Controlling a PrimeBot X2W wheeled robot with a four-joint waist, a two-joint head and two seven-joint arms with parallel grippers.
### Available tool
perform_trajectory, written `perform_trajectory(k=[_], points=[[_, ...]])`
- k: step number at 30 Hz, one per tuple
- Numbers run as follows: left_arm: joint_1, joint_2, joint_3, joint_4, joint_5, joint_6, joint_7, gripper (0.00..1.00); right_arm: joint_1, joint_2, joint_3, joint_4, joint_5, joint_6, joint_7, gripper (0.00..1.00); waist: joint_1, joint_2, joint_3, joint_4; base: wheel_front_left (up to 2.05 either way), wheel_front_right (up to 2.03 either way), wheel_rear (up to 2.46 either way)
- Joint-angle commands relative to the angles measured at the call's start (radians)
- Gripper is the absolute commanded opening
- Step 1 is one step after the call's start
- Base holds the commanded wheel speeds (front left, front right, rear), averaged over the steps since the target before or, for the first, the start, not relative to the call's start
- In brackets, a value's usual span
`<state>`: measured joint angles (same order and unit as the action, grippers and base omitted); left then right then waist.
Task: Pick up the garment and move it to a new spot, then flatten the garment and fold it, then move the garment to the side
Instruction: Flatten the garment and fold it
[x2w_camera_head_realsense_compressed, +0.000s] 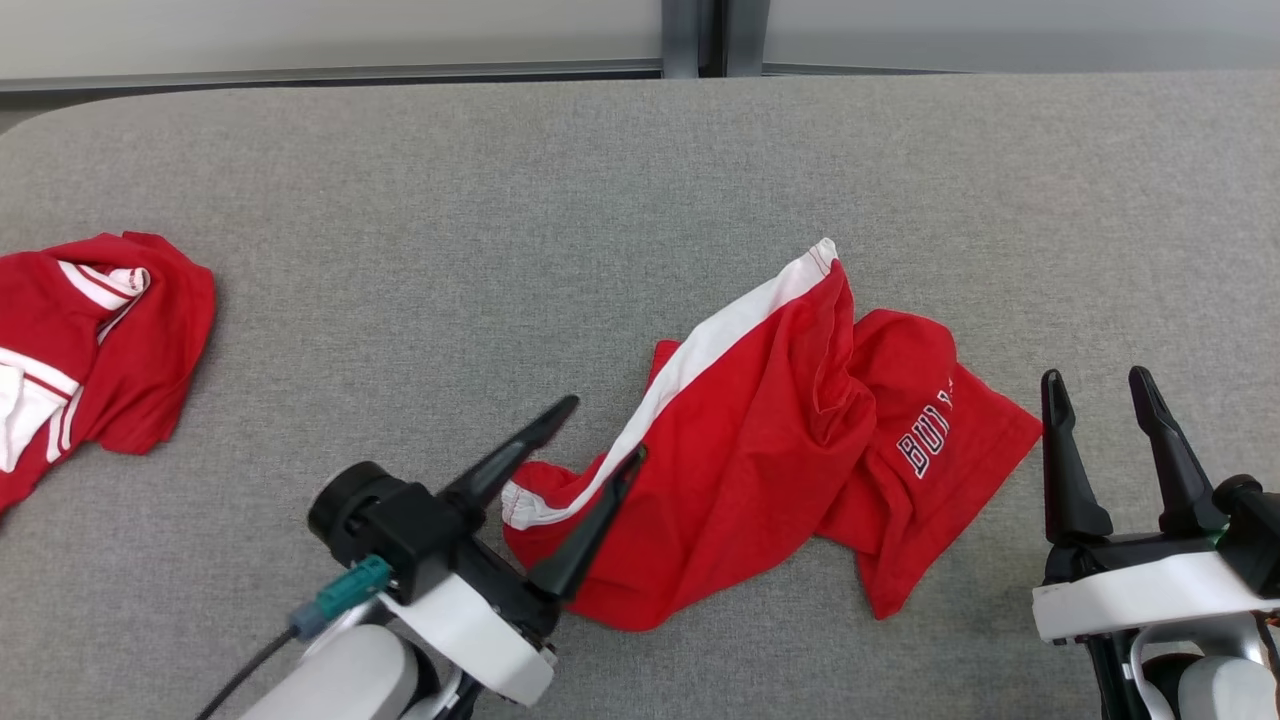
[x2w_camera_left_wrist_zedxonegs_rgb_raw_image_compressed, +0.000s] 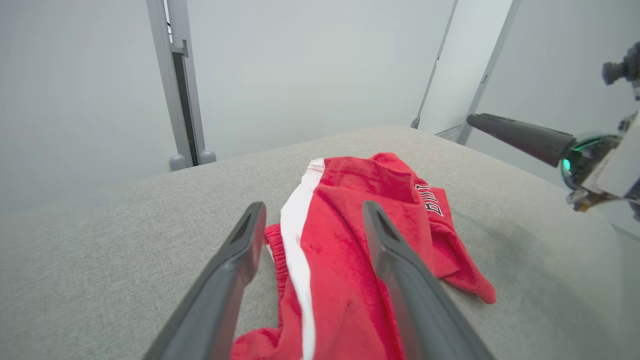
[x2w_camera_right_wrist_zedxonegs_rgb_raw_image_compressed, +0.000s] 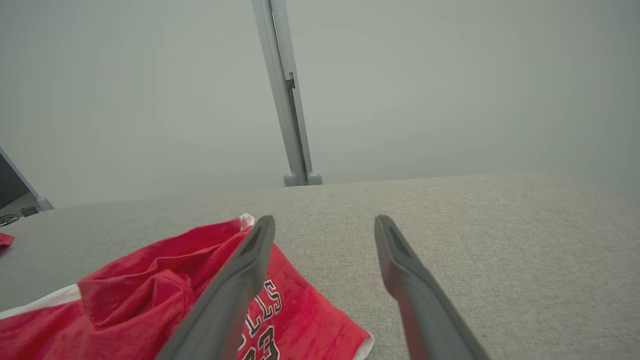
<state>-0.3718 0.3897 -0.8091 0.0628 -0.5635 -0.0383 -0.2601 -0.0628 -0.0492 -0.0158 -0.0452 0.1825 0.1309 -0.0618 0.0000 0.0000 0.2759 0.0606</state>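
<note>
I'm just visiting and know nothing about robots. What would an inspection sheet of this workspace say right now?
Surface: grey fabric-covered table.
Job's things: red garment with a white stripe and lettering, crumpled mid-table, not yet flattened or folded.
Clutter: second red garment bunched at the table's left edge.
Grippers: left gripper open, fingers either side of the garment's white stripe; right gripper open, beside the garment's right corner, holding nothing.
Cables: dark cable with a teal plug at the left wrist.
Surroundings: pale wall and a grey post behind the table.
</note>
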Motion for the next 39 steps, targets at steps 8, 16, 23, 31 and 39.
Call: perform_trajectory(k=[8, 16, 23, 31, 39], points=[[0.086, -0.013, 0.299, -0.025, -0.03, 0.054, -0.005, 1.0, 0.01, -0.002, 0.002, -0.013, -0.014, 0.0, 0.016, 1.0, 0.0, 0.0, -0.022, 0.013, 0.0, 0.0, 0.0], [0.154, -0.034, 0.536, 0.044, 0.006, 0.042, -0.006, 1.0, 0.017, -0.002, 0.002, -0.014, -0.017, 0.0, 0.025, 1.0, 0.0, 0.0, -0.035, 0.021, 0.0, 0.0, 0.0], [0.19, -0.061, 0.63, 0.079, 0.053, 0.004, -0.006, 1.0, 0.023, -0.002, 0.004, -0.016, -0.025, 0.0, 0.034, 1.0, 0.0, 0.0, -0.041, 0.026, 0.0, 0.0, 0.0], [0.192, -0.104, 0.661, 0.122, 0.104, -0.039, -0.006, 1.0, 0.021, -0.002, 0.011, -0.024, -0.044, 0.0, 0.054, 1.0, 0.0, 0.0, -0.045, 0.036, 0.0, 0.0, 0.0], [0.172, -0.133, 0.682, 0.138, 0.134, -0.065, -0.006, 1.0, -0.052, -0.002, 0.17, -0.022, -0.09, 0.0, 0.201, 1.0, 0.0, 0.0, -0.036, 0.052, 0.0, 0.0, 0.0]])
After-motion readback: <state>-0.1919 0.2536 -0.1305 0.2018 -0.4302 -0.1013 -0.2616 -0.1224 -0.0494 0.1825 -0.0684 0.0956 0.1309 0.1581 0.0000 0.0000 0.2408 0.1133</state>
